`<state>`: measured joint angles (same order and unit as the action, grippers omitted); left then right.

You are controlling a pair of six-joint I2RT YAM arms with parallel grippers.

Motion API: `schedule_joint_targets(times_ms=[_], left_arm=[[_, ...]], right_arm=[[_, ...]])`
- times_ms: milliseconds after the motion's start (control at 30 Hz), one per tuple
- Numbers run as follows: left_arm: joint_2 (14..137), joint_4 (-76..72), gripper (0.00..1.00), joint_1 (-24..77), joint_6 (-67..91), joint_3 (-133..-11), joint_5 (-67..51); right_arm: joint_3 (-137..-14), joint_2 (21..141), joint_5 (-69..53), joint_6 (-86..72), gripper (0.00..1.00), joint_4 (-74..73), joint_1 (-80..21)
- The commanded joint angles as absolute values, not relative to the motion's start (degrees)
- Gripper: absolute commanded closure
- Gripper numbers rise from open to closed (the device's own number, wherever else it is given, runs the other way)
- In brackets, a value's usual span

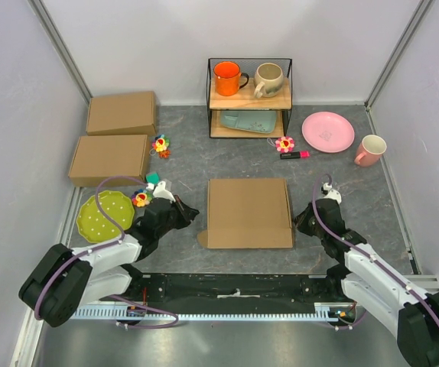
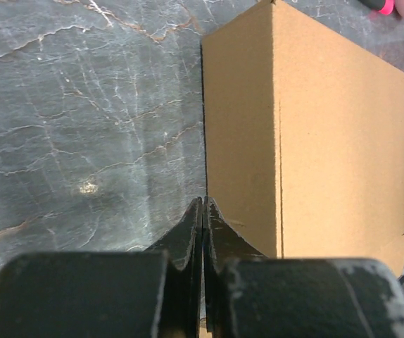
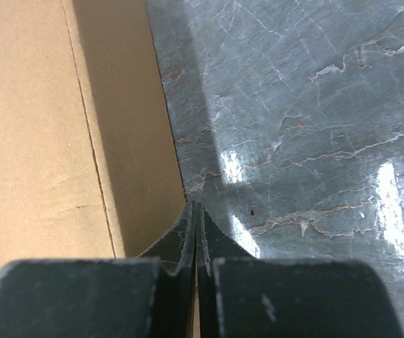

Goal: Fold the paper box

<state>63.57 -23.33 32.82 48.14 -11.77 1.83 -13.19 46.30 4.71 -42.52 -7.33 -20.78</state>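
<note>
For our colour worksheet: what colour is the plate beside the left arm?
Lime-green plate, best seen in the top external view.

Top camera looks steeply down over the whole surface (image 1: 181,160); both wrist cameras sit low and close, sharing the paper box (image 1: 248,212).

Three boxes (image 1: 250,213) (image 1: 109,159) (image 1: 121,113), three mugs (image 1: 227,78) (image 1: 268,79) (image 1: 370,150), three plates (image 1: 327,131) (image 1: 105,216) (image 1: 248,121).

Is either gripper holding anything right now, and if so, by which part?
Nothing is held. The left gripper and the right gripper are both shut with their fingers pressed together. Each sits beside one side of the paper box without clamping any edge or flap.
</note>
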Motion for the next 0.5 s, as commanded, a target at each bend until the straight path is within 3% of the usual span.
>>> schedule_joint_targets(times_ms=[0, 467], left_arm=[[64.86, -27.68, 0.98, 32.70, 49.40, -11.69, 0.88], [70.31, -35.77, 0.98, 33.84, 52.20, -10.64, -4.39]], right_arm=[[-12.83, 44.56, 3.25, -43.16, 1.00, -3.87, -20.74], [-10.28, 40.87, 0.09, -42.45, 0.99, -1.58, -21.00]])
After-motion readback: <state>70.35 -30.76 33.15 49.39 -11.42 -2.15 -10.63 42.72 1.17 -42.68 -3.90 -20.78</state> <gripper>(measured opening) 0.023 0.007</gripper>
